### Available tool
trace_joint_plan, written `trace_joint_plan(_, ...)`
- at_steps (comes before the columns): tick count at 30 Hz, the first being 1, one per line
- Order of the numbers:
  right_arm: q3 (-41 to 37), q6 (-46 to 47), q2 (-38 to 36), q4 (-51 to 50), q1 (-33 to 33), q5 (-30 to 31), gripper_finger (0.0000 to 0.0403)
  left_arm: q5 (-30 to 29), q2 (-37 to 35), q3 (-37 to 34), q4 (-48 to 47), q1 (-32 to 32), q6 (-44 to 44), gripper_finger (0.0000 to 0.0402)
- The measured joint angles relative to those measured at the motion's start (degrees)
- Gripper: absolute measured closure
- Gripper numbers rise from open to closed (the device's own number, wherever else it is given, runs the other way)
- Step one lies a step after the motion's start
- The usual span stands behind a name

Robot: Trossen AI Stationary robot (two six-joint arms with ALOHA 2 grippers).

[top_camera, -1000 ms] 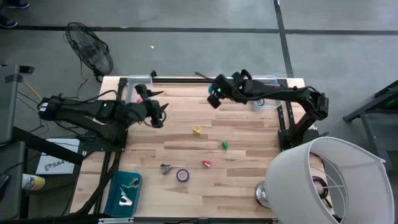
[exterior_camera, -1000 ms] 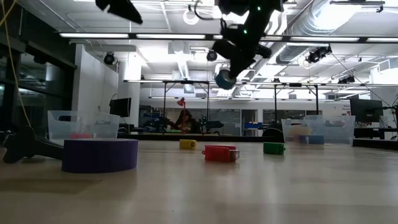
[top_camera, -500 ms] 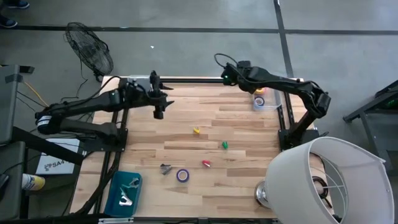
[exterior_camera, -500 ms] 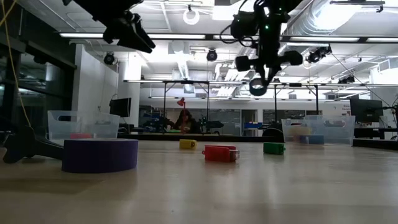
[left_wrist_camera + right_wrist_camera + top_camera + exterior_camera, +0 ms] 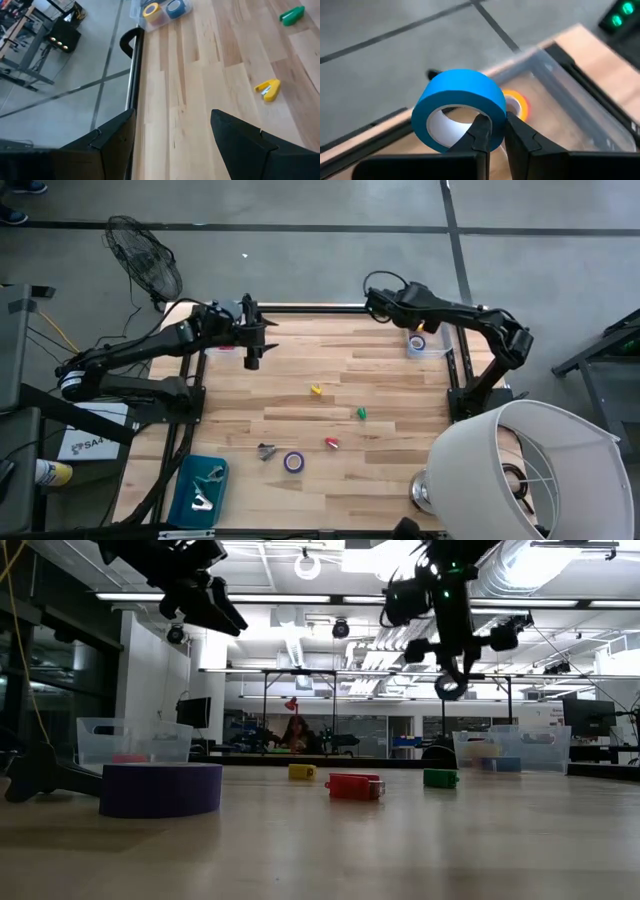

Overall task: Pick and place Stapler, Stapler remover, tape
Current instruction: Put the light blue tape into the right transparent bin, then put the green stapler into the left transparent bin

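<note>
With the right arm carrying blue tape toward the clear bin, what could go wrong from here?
1. The right pincer pinches only one wall of the blue tape roll, so the roll might twist or slip before release.
2. The clear bin already holds a yellow roll; a drop from this height could bounce out or land on the rim.

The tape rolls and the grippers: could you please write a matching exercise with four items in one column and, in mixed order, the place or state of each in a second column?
Column one
1. blue tape
2. purple tape
3. left gripper
4. yellow tape

Column two
a. open, holding nothing
b. inside the clear bin
c. lying flat on the table
d. clamped in the shut right gripper

Pairs: 1-d, 2-c, 3-a, 4-b
</note>
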Motion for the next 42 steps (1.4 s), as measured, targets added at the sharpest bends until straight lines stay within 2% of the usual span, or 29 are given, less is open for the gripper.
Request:
trace_joint_plan(9,-11.8,22.3,-0.1,-0.4,0.0,-6.9,0.0376,0.4,0.0,-0.2,-0.1,0.0,0.0,0.0145)
trace_joint_plan(14,-14.5,28.1,-0.2,-0.4,0.0,-8.4,0.0376,0.4,0.0,-0.2,-0.2,0.0,0.2,0.0145)
trace_joint_plan(28,-19.0,29.3,-0.2,1.0,-3.4,-12.3,0.0366,0.4,0.0,-0.2,-0.5,0.0,0.4,0.0145)
trace_joint_plan(42,-19.0,28.2,-0.3,1.1,-3.4,-12.5,0.0298,0.4,0.0,-0.2,-0.7,0.0,0.4,0.0145)
